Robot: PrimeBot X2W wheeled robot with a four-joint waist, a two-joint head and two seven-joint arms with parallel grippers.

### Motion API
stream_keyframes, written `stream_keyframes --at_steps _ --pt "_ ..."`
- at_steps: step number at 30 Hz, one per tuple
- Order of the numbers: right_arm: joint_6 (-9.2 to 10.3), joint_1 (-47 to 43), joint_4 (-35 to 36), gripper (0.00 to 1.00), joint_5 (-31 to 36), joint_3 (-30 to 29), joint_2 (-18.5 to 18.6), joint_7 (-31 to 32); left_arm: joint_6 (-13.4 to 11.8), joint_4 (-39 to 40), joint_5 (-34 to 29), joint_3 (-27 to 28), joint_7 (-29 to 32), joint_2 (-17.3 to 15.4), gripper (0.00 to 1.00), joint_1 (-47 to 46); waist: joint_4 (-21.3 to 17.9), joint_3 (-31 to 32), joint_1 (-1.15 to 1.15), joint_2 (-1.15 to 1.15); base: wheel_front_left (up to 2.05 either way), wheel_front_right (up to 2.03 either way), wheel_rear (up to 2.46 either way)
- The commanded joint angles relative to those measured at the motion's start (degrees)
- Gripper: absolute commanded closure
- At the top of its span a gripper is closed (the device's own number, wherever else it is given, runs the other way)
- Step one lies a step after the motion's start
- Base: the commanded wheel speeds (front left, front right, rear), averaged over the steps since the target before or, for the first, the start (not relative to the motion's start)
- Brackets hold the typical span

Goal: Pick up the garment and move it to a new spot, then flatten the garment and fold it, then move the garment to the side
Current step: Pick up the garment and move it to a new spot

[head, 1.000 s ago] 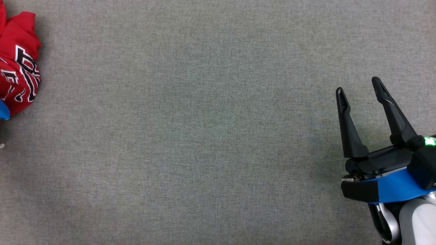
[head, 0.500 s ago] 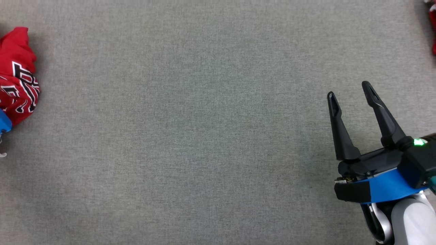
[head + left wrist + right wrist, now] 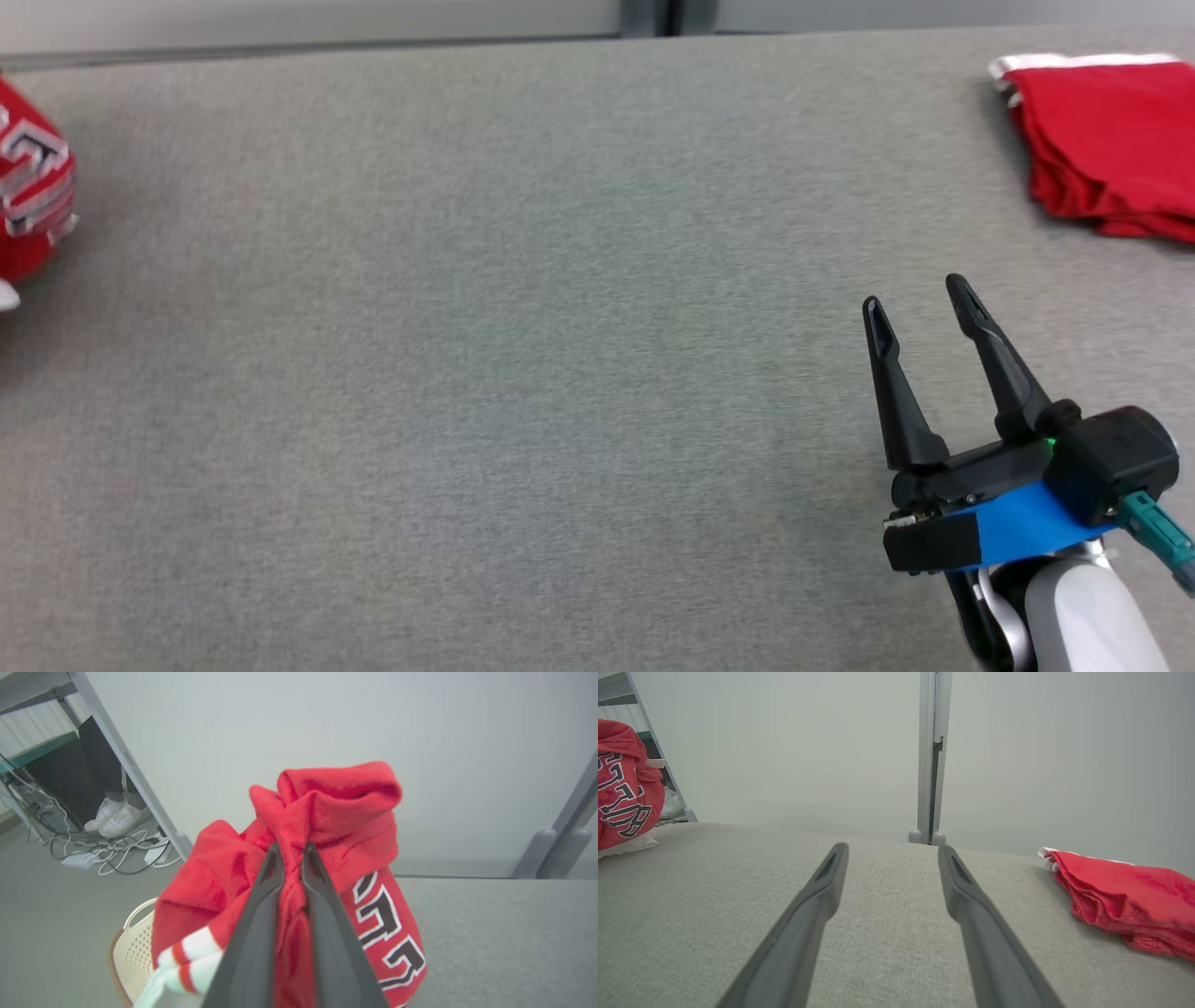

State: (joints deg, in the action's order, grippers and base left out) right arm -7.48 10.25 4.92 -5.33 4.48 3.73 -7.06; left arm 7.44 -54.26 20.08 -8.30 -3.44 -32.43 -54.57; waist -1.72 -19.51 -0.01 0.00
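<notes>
Left gripper (image 3: pixel 290 851) clamped on red garment (image 3: pixel 341 807), bunched around its 2 fingers (image 3: pixel 259 938). Right gripper (image 3: pixel 915 294) spread wide above table (image 3: pixel 523 373).

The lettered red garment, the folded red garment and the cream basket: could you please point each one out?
lettered red garment (image 3: pixel 336 807), left wrist view, bunched fabric at its top.
folded red garment (image 3: pixel 1111 140), head view, its flat top layer.
cream basket (image 3: pixel 133 956), left wrist view, its perforated wall.
</notes>
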Motion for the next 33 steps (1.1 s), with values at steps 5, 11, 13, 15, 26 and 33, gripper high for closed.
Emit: stream_keyframes --at_steps 5,11,13,15,26,33 --pt "-0.03 -1.3 -2.6 0.0 -1.4 0.0 -0.7 -2.0 0.0 6.2 -0.9 -3.3 -2.8 0.1 1.0 -4.8 -3.9 3.8 0.01 0.0 0.0 0.0 0.0" --pt "-0.02 -2.0 -5.2 0.0 -3.0 0.3 -0.9 -3.9 -0.6 16.7 -2.5 -6.1 -2.8 2.3 1.0 -7.6 -8.3 5.7 0.01 0.0 0.0 0.0 0.0" --pt "-0.03 -2.1 -6.0 0.0 -4.0 0.6 -0.9 -4.5 -1.1 20.6 -2.8 -7.1 -2.2 3.6 1.0 -8.4 -9.6 5.9 0.01 0.0 0.0 0.0 0.0" --pt "-0.02 -2.2 -6.7 0.0 -5.0 0.9 -0.9 -5.2 -1.3 24.0 -3.0 -8.2 -1.1 5.1 1.0 -8.7 -11.1 6.0 0.01 0.0 0.0 0.0 0.0" --pt "-0.03 -1.1 -10.3 0.0 -8.1 2.1 -0.9 -7.3 -0.8 30.6 -3.7 -17.0 1.8 12.1 1.0 -3.2 -16.5 5.2 0.01 0.0 0.0 0.0 0.0" --pt "-0.03 -0.9 -11.4 0.0 -8.7 2.1 -0.9 -7.9 -0.5 28.3 -2.3 -22.2 -0.5 16.0 1.0 6.7 -16.4 5.3 0.01 0.0 0.0 0.0 0.0"
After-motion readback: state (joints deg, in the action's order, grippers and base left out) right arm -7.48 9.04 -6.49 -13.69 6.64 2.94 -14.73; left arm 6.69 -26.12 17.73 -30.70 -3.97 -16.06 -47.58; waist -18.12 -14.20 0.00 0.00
